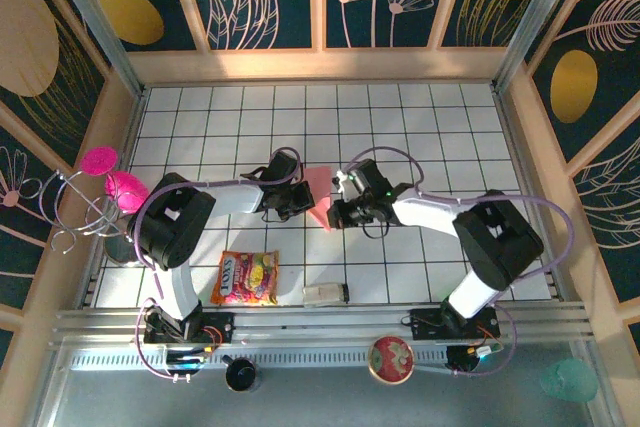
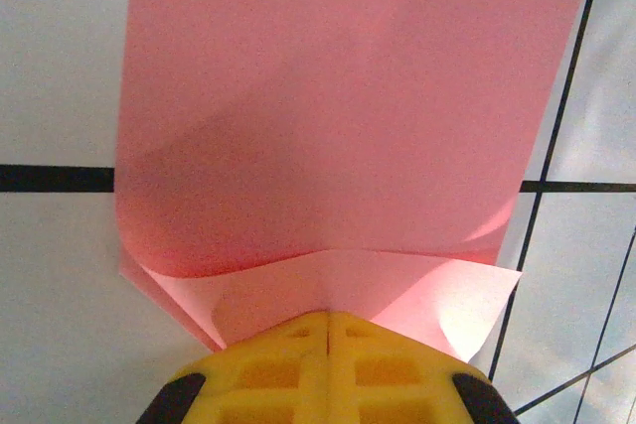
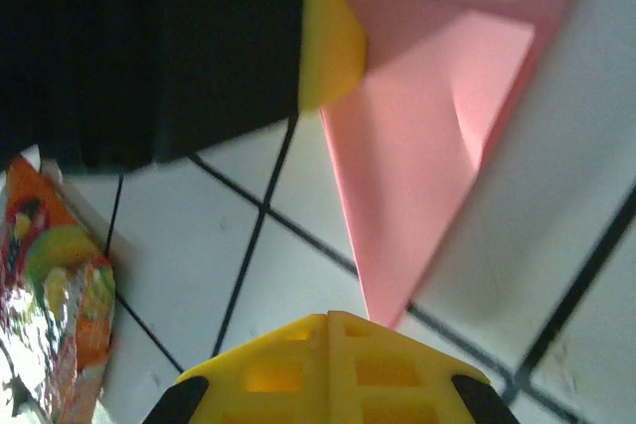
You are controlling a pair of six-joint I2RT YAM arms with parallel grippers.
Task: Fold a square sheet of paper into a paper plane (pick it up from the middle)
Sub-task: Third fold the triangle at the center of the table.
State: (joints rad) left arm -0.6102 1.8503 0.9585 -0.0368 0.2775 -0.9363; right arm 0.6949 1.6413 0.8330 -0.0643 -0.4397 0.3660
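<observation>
text: partly legible | snack packet (image 1: pixel 245 278): printed logo, too blurred to read in full

Field notes on my own build. My left arm (image 1: pixel 178 232) and right arm (image 1: pixel 495 242) match: white tubular links set between bulky black joint housings. A thin lilac cable (image 1: pixel 569 232) loops loosely along each arm. Both bases (image 1: pixel 185 327) are flat black blocks with small wires tucked around them. A small green light (image 1: pixel 383 190) glows on my right wrist. My left gripper (image 2: pixel 326 320) has yellow fingers (image 2: pixel 263 374) moulded with square grid recesses, with rounded black corners outside. My right gripper (image 3: pixel 328 317) looks the same.
</observation>
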